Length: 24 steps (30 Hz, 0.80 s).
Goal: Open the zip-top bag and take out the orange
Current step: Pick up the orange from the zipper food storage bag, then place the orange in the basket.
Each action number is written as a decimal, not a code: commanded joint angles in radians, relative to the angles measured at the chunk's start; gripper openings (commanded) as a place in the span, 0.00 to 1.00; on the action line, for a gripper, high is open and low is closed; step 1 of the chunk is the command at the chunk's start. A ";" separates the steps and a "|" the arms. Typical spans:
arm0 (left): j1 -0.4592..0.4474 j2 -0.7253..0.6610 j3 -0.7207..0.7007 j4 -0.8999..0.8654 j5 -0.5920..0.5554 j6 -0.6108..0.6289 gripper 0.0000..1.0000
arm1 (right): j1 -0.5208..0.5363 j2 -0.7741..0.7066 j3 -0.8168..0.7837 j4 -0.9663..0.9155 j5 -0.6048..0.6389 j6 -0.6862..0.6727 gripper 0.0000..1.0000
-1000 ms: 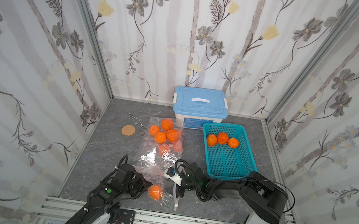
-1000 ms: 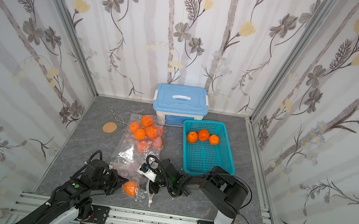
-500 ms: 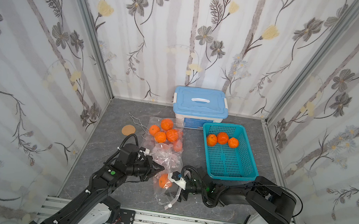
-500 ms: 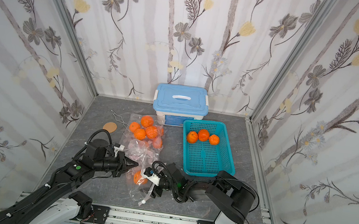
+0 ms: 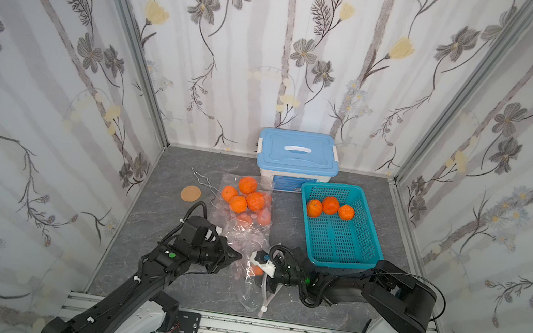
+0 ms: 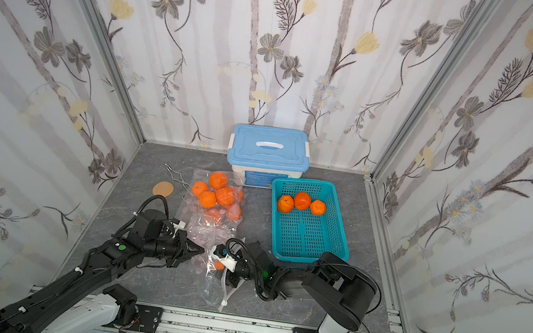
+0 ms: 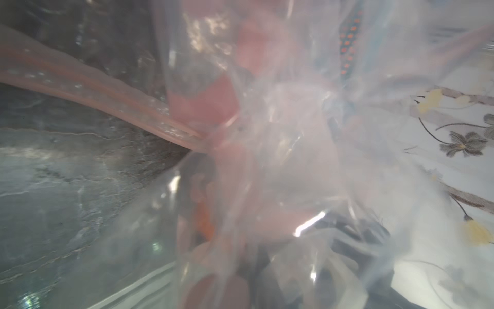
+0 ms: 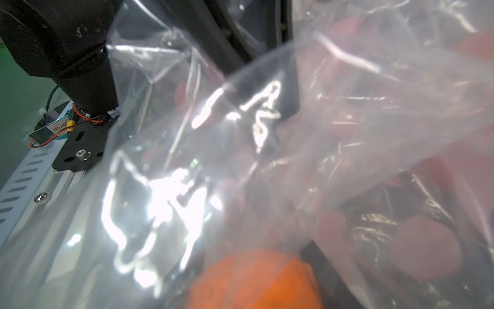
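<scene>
Top views: zip-top bag (image 5: 251, 294) (image 6: 214, 288) lies crumpled on the grey worktop (image 5: 157, 215), near the front edge, between the two arms; left gripper (image 5: 233, 257) (image 6: 196, 253) has its jaws together, pinching bunched film on the bag's left side; right gripper (image 5: 258, 268) (image 6: 222, 261) pokes into the bag from the right, tip just beside the orange (image 5: 256, 271) (image 6: 218, 265), which is inside the film and mostly hidden; can't tell if the right jaws are apart or clamped on it; far oranges (image 5: 246, 196) sit in a pile under film further back; teal basket (image 5: 340, 239) to the right holds three basket oranges (image 5: 330, 205); blue lidded box (image 5: 298, 150) stands against the back wall.

Left wrist: blurred, pinkish film of the bag (image 7: 267, 149) fills the frame right up to the lens; jaws not visible; grey worktop (image 7: 66, 187) shows behind.

Right wrist: clear film (image 8: 240, 160) with glare covers most of the view; orange (image 8: 254, 281) sits close at the frame edge behind the film; jaw tips partly seen on either side of it, state can't be told.
</scene>
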 commanded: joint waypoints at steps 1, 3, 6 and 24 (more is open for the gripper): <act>0.023 -0.003 -0.031 -0.082 -0.195 0.030 0.00 | -0.006 -0.030 0.022 -0.084 -0.010 0.008 0.52; 0.064 -0.006 -0.071 -0.076 -0.252 0.008 0.00 | -0.012 -0.051 0.043 -0.178 -0.013 0.002 0.51; 0.116 -0.008 -0.113 -0.069 -0.314 -0.004 0.00 | -0.020 -0.095 0.055 -0.302 -0.012 -0.006 0.48; 0.211 -0.095 -0.144 -0.133 -0.383 0.083 0.00 | -0.448 -0.620 -0.015 -0.469 0.110 0.204 0.48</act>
